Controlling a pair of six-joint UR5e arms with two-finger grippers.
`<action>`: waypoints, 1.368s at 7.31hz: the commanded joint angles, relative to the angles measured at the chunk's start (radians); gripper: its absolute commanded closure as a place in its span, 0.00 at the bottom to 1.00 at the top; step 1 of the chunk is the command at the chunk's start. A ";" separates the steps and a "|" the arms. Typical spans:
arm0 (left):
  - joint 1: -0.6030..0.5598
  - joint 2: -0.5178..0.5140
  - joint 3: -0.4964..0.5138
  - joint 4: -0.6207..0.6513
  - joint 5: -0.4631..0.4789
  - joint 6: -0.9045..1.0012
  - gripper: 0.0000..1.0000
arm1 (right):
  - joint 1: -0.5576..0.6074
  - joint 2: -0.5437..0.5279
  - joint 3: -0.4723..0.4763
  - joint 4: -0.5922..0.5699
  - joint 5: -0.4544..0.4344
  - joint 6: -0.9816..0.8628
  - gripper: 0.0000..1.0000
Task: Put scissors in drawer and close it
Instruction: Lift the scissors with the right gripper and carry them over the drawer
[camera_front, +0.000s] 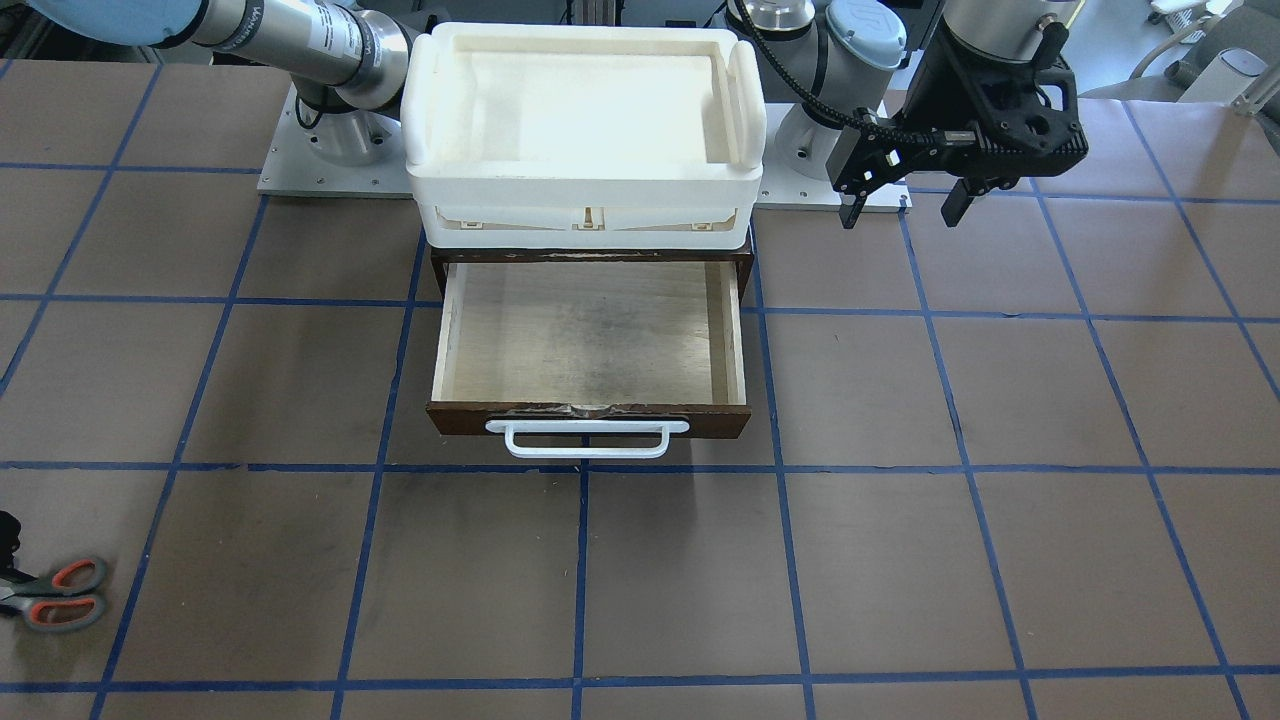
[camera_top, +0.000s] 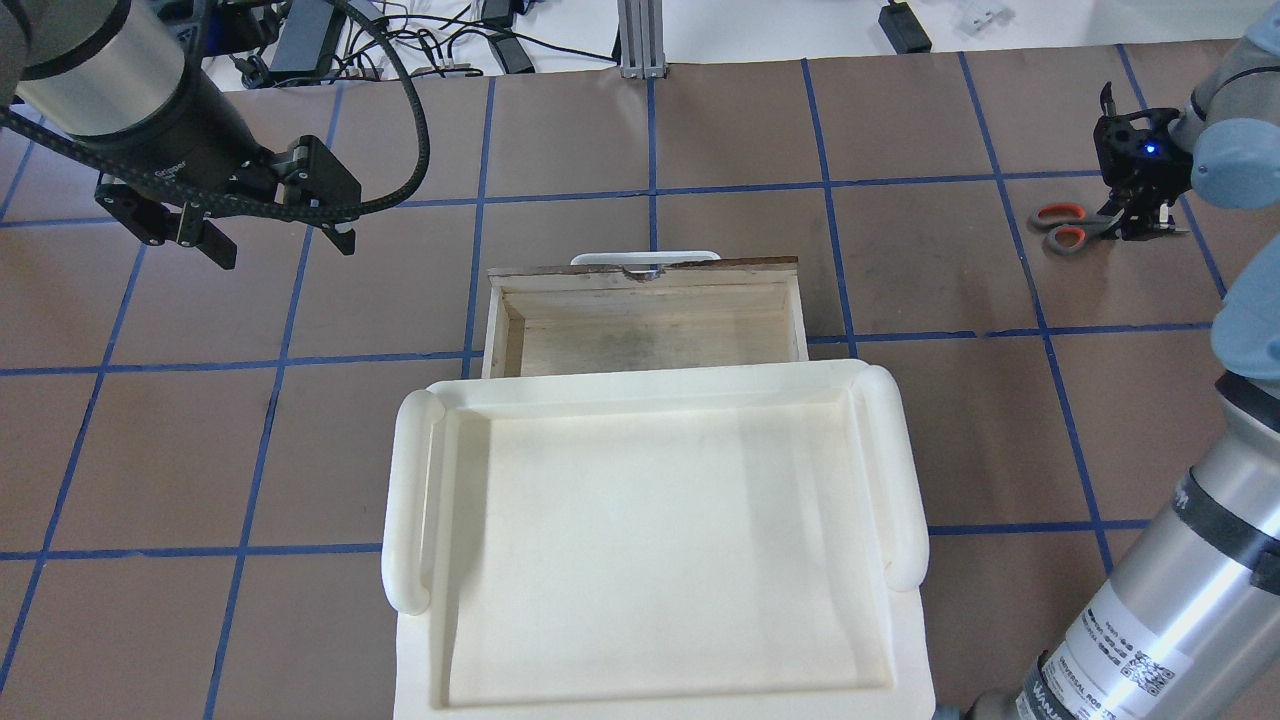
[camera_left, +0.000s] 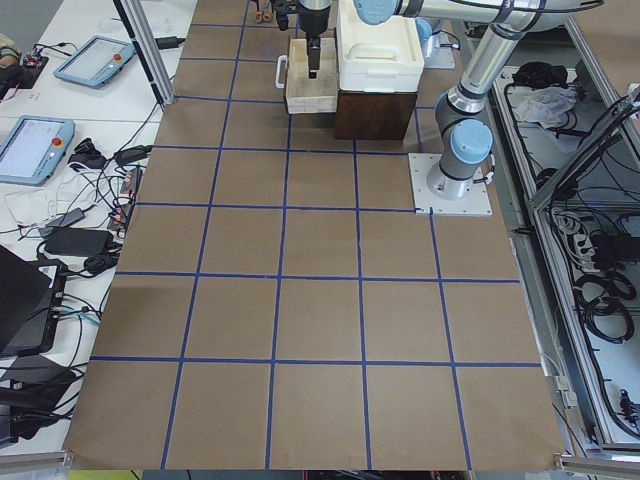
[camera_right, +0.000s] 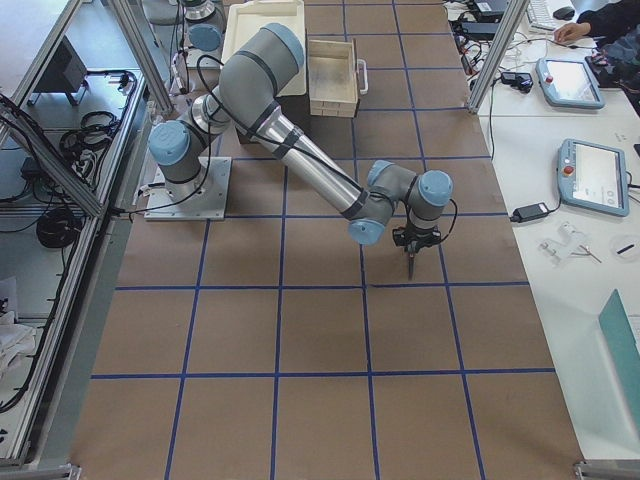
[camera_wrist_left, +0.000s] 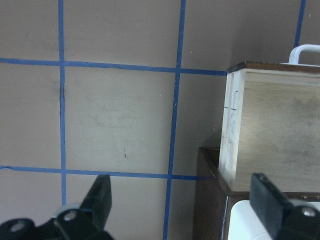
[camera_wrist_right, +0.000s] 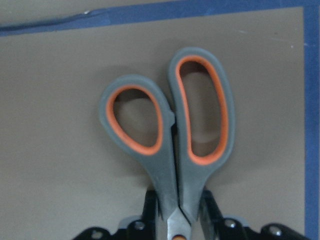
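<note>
The scissors (camera_top: 1063, 226) have grey handles with orange linings and lie at table level at the far right; they also show in the front view (camera_front: 65, 595). My right gripper (camera_top: 1135, 212) is shut on them: in the right wrist view its fingers (camera_wrist_right: 150, 210) press the shanks of the scissors (camera_wrist_right: 167, 170) just below the loops. The drawer (camera_front: 460, 418) is pulled open and empty, with its white handle (camera_front: 588, 440) towards the operators' side. My left gripper (camera_top: 282, 245) is open and empty, above the table to the left of the drawer (camera_wrist_left: 235, 125).
A white plastic tray (camera_top: 410, 500) sits on top of the dark cabinet (camera_front: 745, 262) that holds the drawer. The brown paper table carries a grid of blue tape. Cables and tablets lie beyond the table's far edge.
</note>
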 joint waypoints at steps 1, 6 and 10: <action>0.000 0.000 0.000 0.000 0.000 0.000 0.00 | 0.013 -0.010 0.000 0.004 0.000 -0.025 1.00; 0.000 -0.006 0.003 0.008 0.000 -0.002 0.00 | 0.162 -0.261 0.000 0.254 -0.009 0.077 1.00; 0.002 -0.027 0.029 0.008 -0.002 -0.038 0.00 | 0.445 -0.402 0.004 0.428 -0.020 0.366 1.00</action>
